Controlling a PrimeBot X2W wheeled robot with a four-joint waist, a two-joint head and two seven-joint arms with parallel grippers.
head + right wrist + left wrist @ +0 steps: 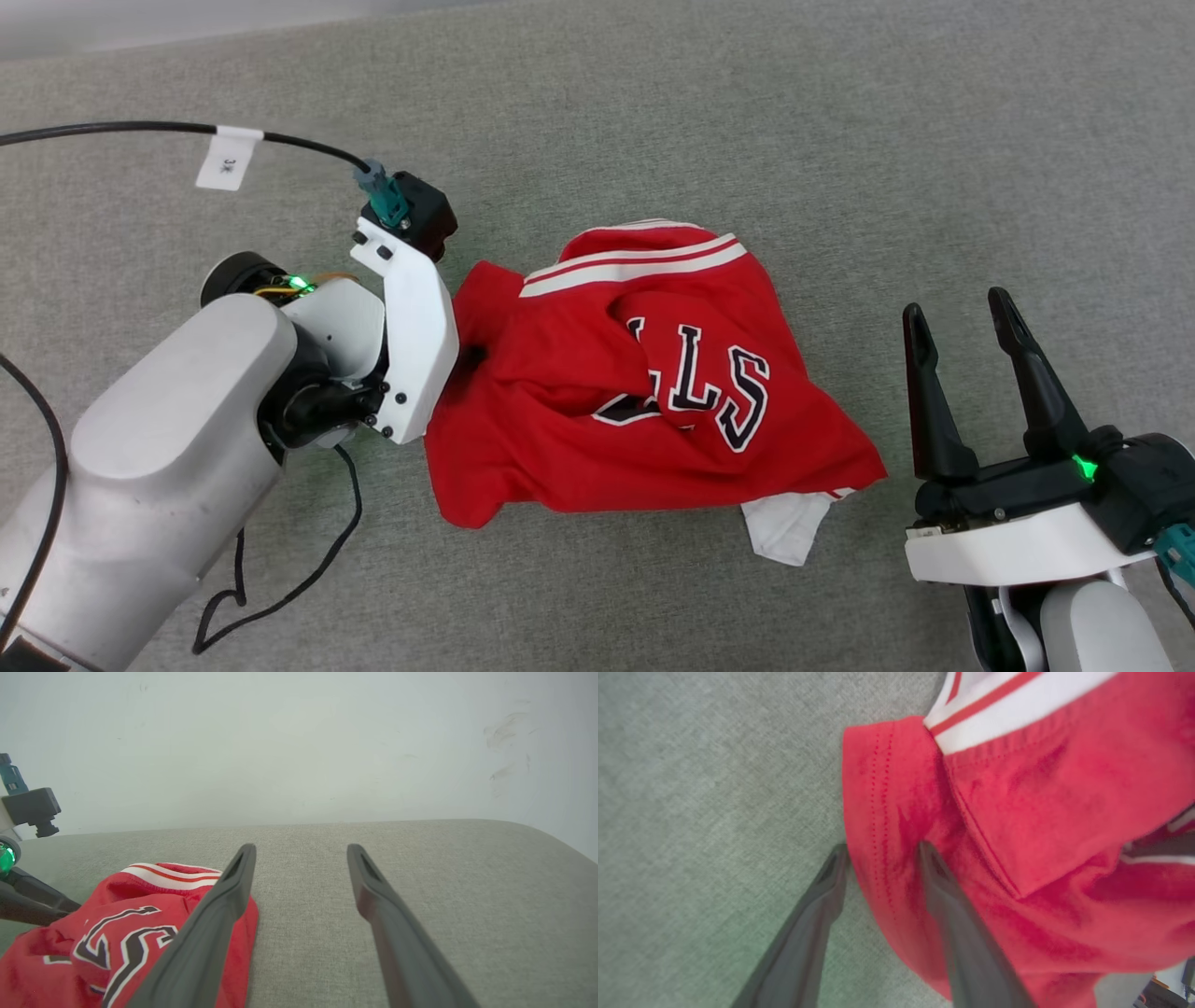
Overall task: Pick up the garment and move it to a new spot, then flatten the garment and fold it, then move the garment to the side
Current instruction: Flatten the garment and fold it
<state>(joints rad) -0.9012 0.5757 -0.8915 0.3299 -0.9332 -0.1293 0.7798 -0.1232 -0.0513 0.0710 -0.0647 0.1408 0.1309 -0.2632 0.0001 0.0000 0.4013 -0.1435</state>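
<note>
The garment [597, 392] is a red jersey with white striped trim and black letters, lying crumpled in the middle of the grey fabric surface [840, 140]. A white sleeve [789, 527] pokes out at its near right. My left arm's white wrist [411, 327] is at the garment's left edge. In the left wrist view the left gripper [882, 851] is open and straddles the red hem [873, 812], one finger on the grey surface and the other on the cloth. My right gripper [962, 313] is open and empty, right of the garment [117, 933] and clear of it.
A black cable [280, 597] loops on the surface by my left arm, and another with a white tag [224, 159] runs in from the far left. A pale wall [299, 742] rises behind the surface's rounded far edge.
</note>
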